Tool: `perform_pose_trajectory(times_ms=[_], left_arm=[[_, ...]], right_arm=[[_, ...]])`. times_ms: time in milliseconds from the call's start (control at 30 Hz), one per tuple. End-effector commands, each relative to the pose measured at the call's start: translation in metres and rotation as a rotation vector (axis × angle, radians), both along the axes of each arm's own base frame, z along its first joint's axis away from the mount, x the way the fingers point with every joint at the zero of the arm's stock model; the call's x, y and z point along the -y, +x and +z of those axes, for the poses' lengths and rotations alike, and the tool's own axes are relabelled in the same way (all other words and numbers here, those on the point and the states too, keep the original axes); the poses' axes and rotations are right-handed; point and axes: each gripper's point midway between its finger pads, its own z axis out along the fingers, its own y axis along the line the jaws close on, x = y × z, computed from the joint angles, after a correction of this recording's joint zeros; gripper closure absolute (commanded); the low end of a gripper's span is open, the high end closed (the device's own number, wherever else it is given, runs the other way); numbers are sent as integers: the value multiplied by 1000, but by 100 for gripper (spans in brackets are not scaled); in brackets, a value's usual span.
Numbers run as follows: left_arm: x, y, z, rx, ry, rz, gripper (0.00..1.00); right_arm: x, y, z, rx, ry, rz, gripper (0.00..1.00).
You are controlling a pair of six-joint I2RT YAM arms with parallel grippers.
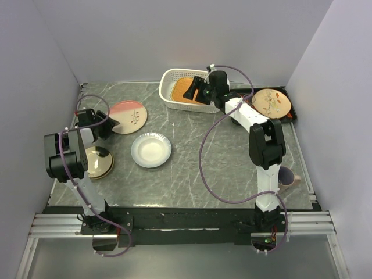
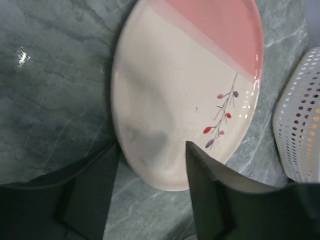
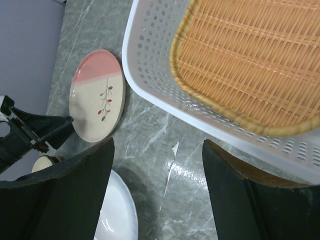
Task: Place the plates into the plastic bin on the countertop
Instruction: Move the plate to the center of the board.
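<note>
A pink and cream plate (image 1: 129,115) (image 2: 185,85) with a small sprig lies flat on the countertop (image 1: 203,168) at the left. My left gripper (image 1: 109,124) (image 2: 152,145) is at its near rim, fingers apart, with the rim between them. The white plastic bin (image 1: 168,78) (image 3: 150,60) stands at the back with an orange woven plate (image 1: 183,90) (image 3: 245,60) inside. My right gripper (image 1: 196,91) (image 3: 157,145) hovers open by the bin's near wall, holding nothing. A white plate (image 1: 151,150) sits mid-table. A tan plate (image 1: 99,163) lies partly under the left arm.
A cream plate with red-orange leaf marks (image 1: 271,102) rests on a flat black tray (image 1: 293,115) at the back right. A purple cup (image 1: 286,176) stands by the right arm. Walls close in the left, back and right sides.
</note>
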Motion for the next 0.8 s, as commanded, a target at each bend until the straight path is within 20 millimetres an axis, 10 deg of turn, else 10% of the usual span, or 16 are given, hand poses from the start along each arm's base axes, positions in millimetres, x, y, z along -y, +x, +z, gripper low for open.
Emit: perform_pose_trajectory(times_ms=[0, 400, 767], left_arm=[[-16, -3, -21, -96, 93, -14, 47], [-12, -1, -38, -184, 119, -83, 84], [10, 3, -47, -270, 213, -177, 94]], right_arm=[[-4, -3, 33, 81, 25, 22, 23], [-4, -7, 32, 74, 25, 35, 23], [-3, -20, 38, 83, 34, 53, 23]])
